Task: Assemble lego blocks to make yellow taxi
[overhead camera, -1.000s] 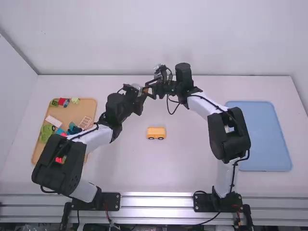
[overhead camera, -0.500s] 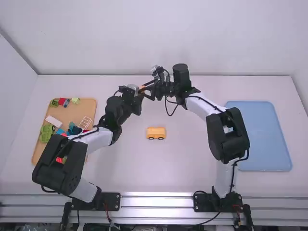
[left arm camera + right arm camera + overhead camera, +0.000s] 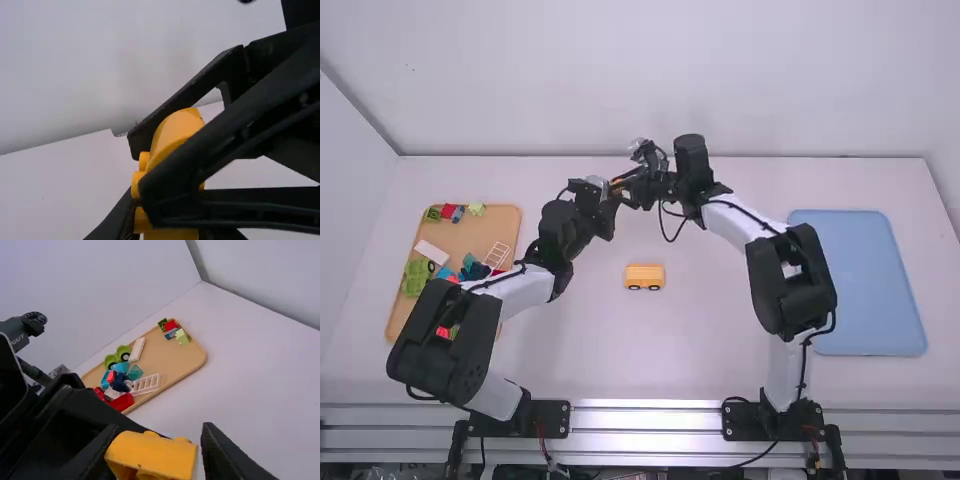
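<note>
The left gripper (image 3: 167, 232) is clamped on the yellow block (image 3: 175, 130), its two fingers flush against opposite sides; the right gripper (image 3: 159, 447) comes in from its own side with its fingers parted around the same block, a thin gap showing beside one of them, so it does not look gripped there; whether the block is one piece or two pressed together I cannot tell. Held up between the two grippers, it shows studs along one face and a rounded part at its end.

The yellow car body (image 3: 644, 276) sits on the table in front of both grippers, towards the arm bases, its dark wheels showing; out beyond the left gripper's outer side is the wooden tray (image 3: 480, 232) with loose coloured pieces; beyond the right gripper's outer side is the blue tray (image 3: 860, 285).

The step in hand looks like a handover or a regrip of the taxi's upper part; the next move likely calls for the right gripper to centre and close evenly before the left one lets go, since a lopsided squeeze could twist the block; after that, studs and body would need lining up.
</note>
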